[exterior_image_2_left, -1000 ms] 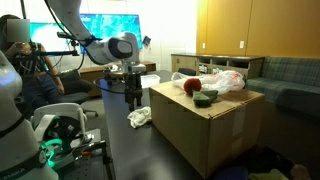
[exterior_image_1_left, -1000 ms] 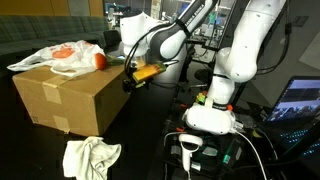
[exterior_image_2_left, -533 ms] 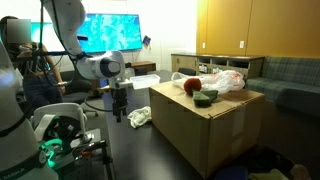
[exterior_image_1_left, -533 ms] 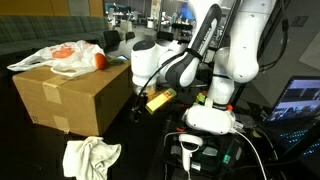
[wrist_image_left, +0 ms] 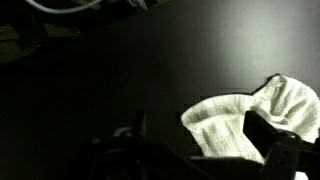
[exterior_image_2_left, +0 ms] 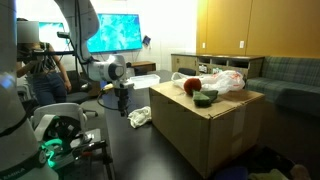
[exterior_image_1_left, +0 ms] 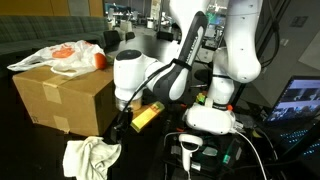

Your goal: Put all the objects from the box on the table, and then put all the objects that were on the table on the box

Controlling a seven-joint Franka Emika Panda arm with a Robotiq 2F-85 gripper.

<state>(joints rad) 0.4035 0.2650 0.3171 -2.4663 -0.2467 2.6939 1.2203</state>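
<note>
White cloth [exterior_image_1_left: 90,157] crumpled on the dark worktop [exterior_image_1_left: 35,150], just beside the near corner of the cardboard box [exterior_image_1_left: 65,95]; seen again in an exterior view [exterior_image_2_left: 140,117] and at the right of the wrist view [wrist_image_left: 235,130]. Gripper [exterior_image_1_left: 118,127] low over the worktop just above the cloth, not touching it, jaws spread in the dim wrist view with nothing held. On the box top, a crumpled plastic bag [exterior_image_1_left: 60,58] and a small red object [exterior_image_1_left: 99,61] next to it.
</note>
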